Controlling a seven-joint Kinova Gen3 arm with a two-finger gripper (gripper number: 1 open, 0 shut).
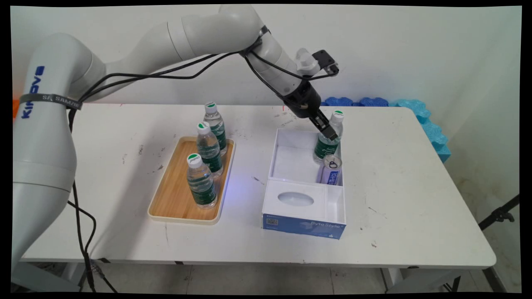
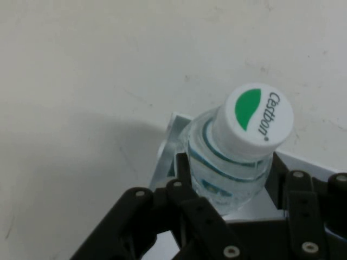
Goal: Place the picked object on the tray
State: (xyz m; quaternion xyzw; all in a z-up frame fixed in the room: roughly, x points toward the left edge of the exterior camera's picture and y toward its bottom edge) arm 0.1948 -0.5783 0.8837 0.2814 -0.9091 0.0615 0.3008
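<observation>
A clear water bottle (image 1: pixel 331 139) with a green label and white cap stands in the far right corner of the white box (image 1: pixel 291 166). My gripper (image 1: pixel 329 132) is shut on its upper body just below the neck. In the hand view the bottle (image 2: pixel 233 162) sits between the black fingers (image 2: pixel 184 168), its cap with a green leaf mark rising above them. A blue and white can (image 1: pixel 331 170) stands in the box right in front of the held bottle.
A wooden tray (image 1: pixel 170 199) left of the box carries three more water bottles (image 1: pixel 201 180) in a row. The box's near part has a white cover with an oval opening (image 1: pixel 295 199). Blue foam pieces (image 1: pixel 424 120) lie along the table's far right edge.
</observation>
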